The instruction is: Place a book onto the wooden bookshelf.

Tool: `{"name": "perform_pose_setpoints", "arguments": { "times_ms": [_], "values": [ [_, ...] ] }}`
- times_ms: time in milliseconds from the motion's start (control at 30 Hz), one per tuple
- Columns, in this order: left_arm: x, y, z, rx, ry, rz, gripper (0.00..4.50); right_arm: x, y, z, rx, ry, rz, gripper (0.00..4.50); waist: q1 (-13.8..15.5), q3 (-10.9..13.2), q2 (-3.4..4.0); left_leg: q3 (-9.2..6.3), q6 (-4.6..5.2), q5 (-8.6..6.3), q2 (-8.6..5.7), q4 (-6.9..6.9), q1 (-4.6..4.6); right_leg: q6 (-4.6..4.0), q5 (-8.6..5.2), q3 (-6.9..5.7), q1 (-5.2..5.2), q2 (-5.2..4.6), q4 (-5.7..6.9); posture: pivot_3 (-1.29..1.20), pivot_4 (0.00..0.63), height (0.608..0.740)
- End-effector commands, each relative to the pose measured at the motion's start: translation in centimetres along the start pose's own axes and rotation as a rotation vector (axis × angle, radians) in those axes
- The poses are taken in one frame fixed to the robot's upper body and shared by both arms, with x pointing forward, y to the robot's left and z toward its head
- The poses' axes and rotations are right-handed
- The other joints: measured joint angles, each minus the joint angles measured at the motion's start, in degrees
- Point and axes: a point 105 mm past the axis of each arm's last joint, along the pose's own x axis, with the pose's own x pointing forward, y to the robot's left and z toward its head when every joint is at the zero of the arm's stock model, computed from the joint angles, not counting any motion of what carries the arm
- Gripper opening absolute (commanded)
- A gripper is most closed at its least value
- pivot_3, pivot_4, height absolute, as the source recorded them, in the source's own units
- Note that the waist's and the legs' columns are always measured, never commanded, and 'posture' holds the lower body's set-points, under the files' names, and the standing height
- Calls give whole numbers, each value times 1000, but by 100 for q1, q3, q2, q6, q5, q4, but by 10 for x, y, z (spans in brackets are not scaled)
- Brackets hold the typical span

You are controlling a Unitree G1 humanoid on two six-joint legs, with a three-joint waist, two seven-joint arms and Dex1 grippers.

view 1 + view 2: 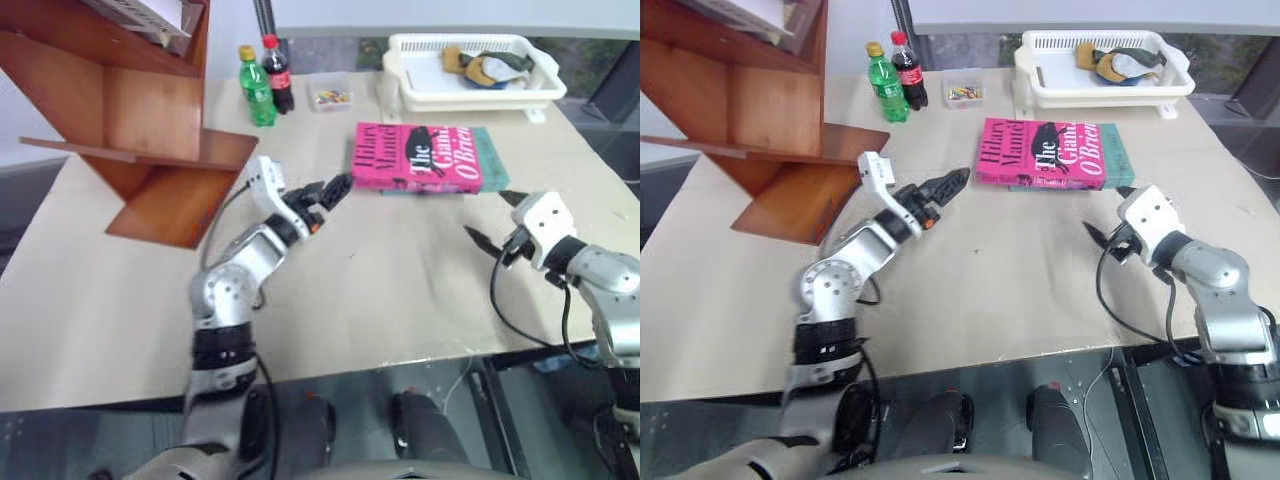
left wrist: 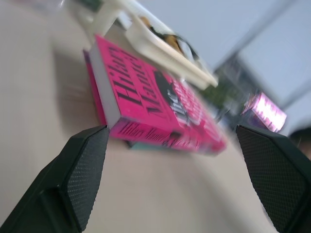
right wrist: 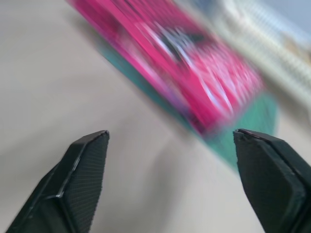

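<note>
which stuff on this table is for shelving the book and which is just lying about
For the job:
- pink book, lying flat on the table, on top of a teal book
- wooden bookshelf
- left hand, open, near the book
- right hand, open

Lying about:
- teal book
- green bottle
- cola bottle
- small clear box
- white basket

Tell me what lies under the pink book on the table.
The pink book lies flat on a teal-green book, whose cover sticks out along the right edge and at a near corner. The rest of the teal cover, and any title, is hidden.
</note>
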Motion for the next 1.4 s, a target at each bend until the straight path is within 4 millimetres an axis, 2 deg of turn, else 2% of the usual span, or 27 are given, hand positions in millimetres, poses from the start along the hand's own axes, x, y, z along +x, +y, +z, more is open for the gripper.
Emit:
{"name": "perform_pose_setpoints", "arguments": {
  "times_ms": [33, 200, 300, 433, 667, 933, 1400],
  "values": [
    [9, 8, 5, -108, -42, 39, 4500, -14, 3, 31, -43, -46, -27, 4309, 4, 0, -1, -1, 0, 0, -2, 2, 1, 0, 0, -2, 3, 0, 0, 0, 150, 740],
    [27, 11, -7, -219, -40, 60, 4500, -27, 21, 52, 46, -76, -21, 4309, 45, 1, -2, -11, -2, 2, -7, 10, 0, 0, 0, -11, 8, 3, 0, 0, 150, 740],
    [42, 6, -16, -270, -41, 38, 4500, -37, 32, 55, 127, -57, -4, 4309, 114, 2, -3, -19, -2, 2, -24, 17, -2, 0, 0, -18, 17, 0, -6, 0, 150, 740],
    [60, -9, -27, -310, -22, 1, 4500, -48, 36, 56, 204, -39, -29, 4309, 155, 2, -4, -31, 0, 1, -37, 26, 1, 0, -1, -27, 36, -4, -22, 0, 150, 740],
    [76, -18, -39, -330, -2, -13, 4500, -62, 42, 57, 243, -10, -48, 4309, 156, 2, -3, -63, 0, 1, -38, 25, 3, 1, -2, -55, 55, -1, -32, 0, 150, 740],
    [91, -24, -44, -412, -14, -15, 4500, -68, 40, 55, 242, 13, -81, 4309, 154, 3, -4, -78, 1, 1, -45, 28, 3, 2, -2, -68, 67, -3, -42, 0, 150, 740],
    [100, -34, -60, -549, 24, -14, 4500, -71, 39, 54, 229, 36, -105, 4309, 152, 3, -4, -99, 2, 1, -45, 27, 2, 4, -2, -91, 88, -4, -63, 0, 150, 740]
  ]
}}
